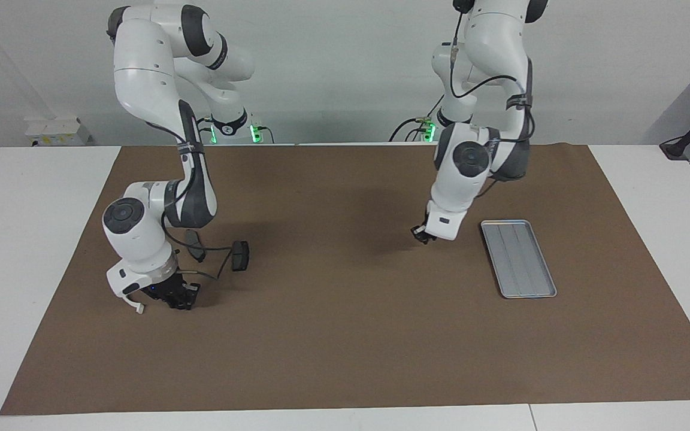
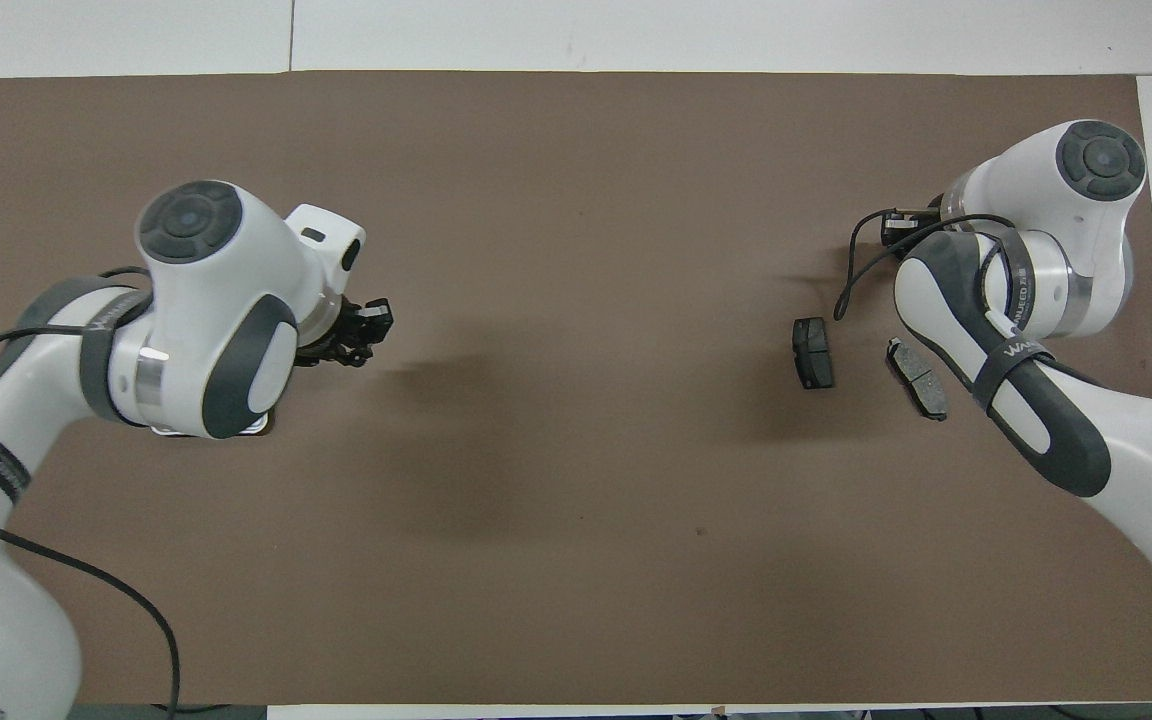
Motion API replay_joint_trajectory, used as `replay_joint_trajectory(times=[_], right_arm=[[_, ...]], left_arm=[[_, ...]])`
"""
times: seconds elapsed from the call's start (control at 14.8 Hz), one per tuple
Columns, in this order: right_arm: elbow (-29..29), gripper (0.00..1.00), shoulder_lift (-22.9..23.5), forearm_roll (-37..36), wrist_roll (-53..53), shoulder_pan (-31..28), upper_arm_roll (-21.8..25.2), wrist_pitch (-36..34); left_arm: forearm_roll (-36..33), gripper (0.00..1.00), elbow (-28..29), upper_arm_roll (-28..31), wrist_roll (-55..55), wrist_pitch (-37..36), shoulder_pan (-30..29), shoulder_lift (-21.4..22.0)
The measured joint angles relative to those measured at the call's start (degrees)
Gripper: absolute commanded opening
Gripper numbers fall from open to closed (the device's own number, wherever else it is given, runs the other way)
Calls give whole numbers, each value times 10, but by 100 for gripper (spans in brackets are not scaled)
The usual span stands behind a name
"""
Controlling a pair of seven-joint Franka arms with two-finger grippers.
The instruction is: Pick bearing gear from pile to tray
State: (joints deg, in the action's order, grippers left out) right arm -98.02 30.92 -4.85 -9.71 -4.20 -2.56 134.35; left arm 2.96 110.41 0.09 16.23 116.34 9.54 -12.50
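Two dark grey brake-pad plates (image 1: 240, 255) (image 1: 195, 244) of the pile lie on the brown mat toward the right arm's end; they also show in the overhead view (image 2: 813, 352) (image 2: 918, 378). My right gripper (image 1: 180, 297) is down at the mat just farther from the robots than the plates, also seen from overhead (image 2: 901, 225). The white bracket shows in part beside my right gripper, and the small black rings are hidden. The silver tray (image 1: 518, 258) lies toward the left arm's end and holds nothing. My left gripper (image 1: 423, 234) hangs over the mat beside the tray, also seen from overhead (image 2: 361, 330).
The brown mat (image 1: 345, 335) covers most of the white table. In the overhead view the left arm's wrist covers nearly all of the tray. A cable loops from the right wrist over the mat by the plates.
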Motion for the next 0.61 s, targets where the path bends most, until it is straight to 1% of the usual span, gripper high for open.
replay_joint_trajectory(times=[0.2, 0.34, 0.47, 0.61], right_arm=[[0, 0, 0, 0, 0, 0, 0, -1], [7, 0, 0, -1, 0, 0, 0, -23], [39, 0, -4, -8, 0, 3, -1, -90], [81, 0, -17, -13, 0, 9, -3, -163]], left_arm=[[0, 4, 8, 1, -137, 4, -75, 0], [0, 4, 22, 1, -186, 23, -109, 0], [0, 4, 48, 1, -209, 54, -130, 0], [0, 5, 71, 1, -212, 69, -134, 1]])
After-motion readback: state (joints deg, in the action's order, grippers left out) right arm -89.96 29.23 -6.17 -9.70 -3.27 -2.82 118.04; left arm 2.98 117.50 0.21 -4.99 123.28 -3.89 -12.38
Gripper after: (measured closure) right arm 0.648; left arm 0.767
